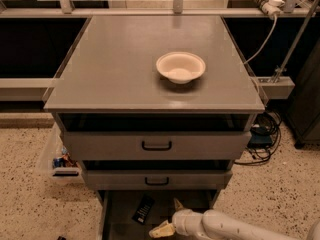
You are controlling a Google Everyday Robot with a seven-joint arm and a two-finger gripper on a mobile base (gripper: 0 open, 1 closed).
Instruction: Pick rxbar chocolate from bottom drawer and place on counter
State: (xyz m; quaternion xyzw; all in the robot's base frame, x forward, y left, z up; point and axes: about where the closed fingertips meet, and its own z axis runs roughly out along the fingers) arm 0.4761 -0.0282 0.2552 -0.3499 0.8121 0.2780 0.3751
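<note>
Drawer (119, 219) at the bottom stands pulled out under the two closed drawers (156, 145), so its dark floor is open from above, and I think this is why the arm (235, 229) comes in so low from the right side. The hand (169, 217) is inside the drawer, above the floor and just to the right of the bar (144, 209). Its two fingers are spread apart, one towards the back and one towards the front-left, and they hold nothing. To me this looks like an approach to the grasp, with the gap kept ready for the bar.

The bar lies flat on the floor of the drawer, a little left of the middle and close under the front of the drawer above it. It is not touching the hand, as far as I can see. Its long axis goes nearly from front to back, and the far end leans a little to the right. So the narrow width is across the drawer, and I judge the fingers need to close over this side.

The table (115, 59) above carries only a pale bowl (180, 67) at the right of its centre, and much bare top is left for the bar.
</note>
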